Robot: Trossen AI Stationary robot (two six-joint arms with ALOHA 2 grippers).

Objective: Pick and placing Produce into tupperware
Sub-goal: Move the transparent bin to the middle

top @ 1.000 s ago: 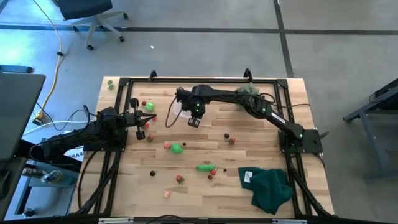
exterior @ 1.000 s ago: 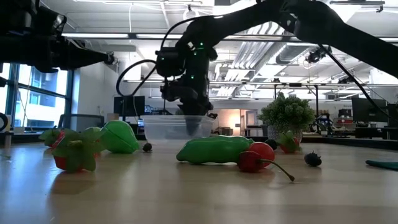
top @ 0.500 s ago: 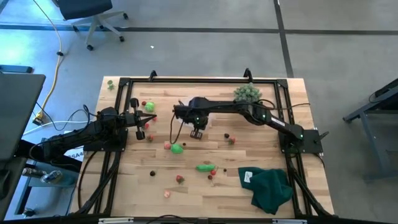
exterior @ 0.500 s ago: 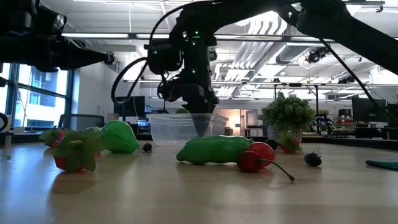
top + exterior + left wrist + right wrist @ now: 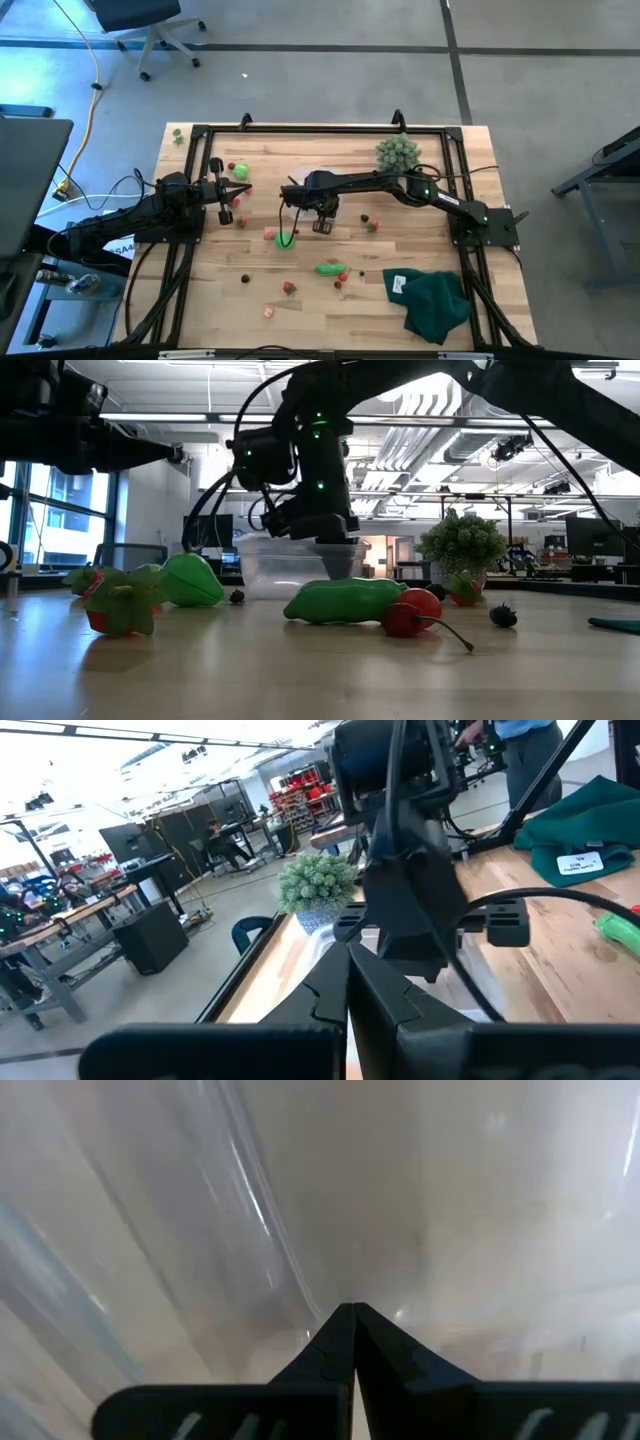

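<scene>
Two grippers shut: right gripper (image 5: pixel 322 225) pushes the tupperware (image 5: pixel 290 565) from inside to reposition it near produce (image 5: pixel 345 601); left gripper (image 5: pixel 228 192) waits empty.

Right gripper (image 5: pixel 322 226) has travelled from the far-middle of the table toward the near side, ending just beside the green ball (image 5: pixel 286 239), with the arm stretched lower and flatter across the table. The tupperware (image 5: pixel 290 568) came along with it, pushed from inside by the closed fingers, and in the low view it now sits lower and nearer, right behind the green pod (image 5: pixel 345 601).
</scene>
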